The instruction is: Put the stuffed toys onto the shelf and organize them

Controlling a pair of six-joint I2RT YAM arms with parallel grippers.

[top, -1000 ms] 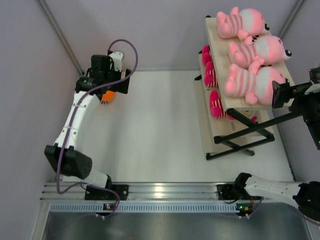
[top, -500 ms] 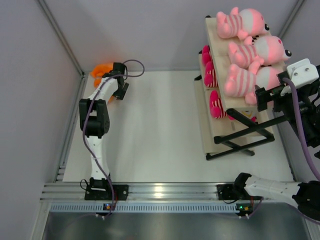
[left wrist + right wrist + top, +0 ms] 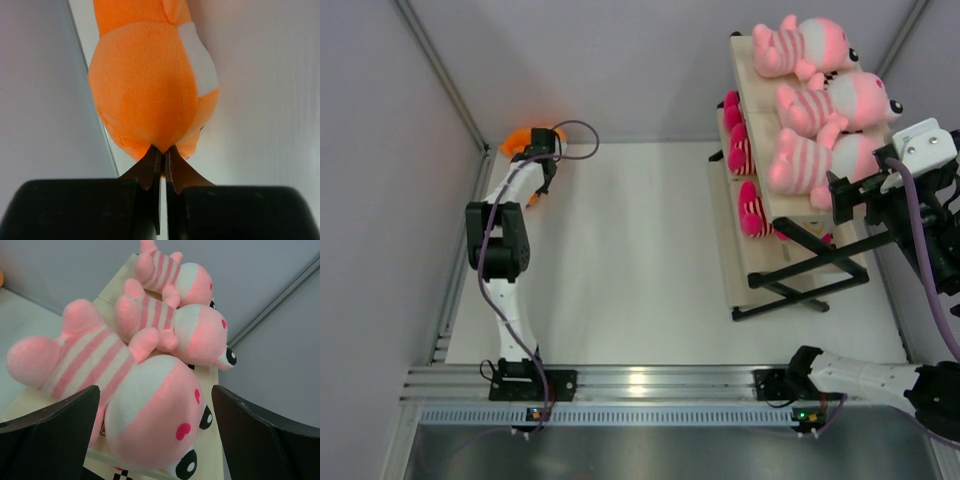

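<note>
Stretched deeper into the far left corner than half a second ago. By the right edge: holding the right gripper [image 3: 156,407] spread wide, facing the nearest pale-pink toy [image 3: 818,162] atop the shelf [image 3: 752,90]. At the far left corner: pinching the orange toy [image 3: 145,90] with the left gripper [image 3: 161,156] clamped on a thin fold; best lifted clear before swinging across, lest it slip. Counting three pale-pink, three hot-pink toys [image 3: 752,215], one orange.

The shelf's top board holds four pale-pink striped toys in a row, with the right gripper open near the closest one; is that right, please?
Not quite: the top board holds three pale-pink striped toys, not four, as the top external view shows. The rest stands: they lie in a row, and the right gripper is open near the closest one.
</note>
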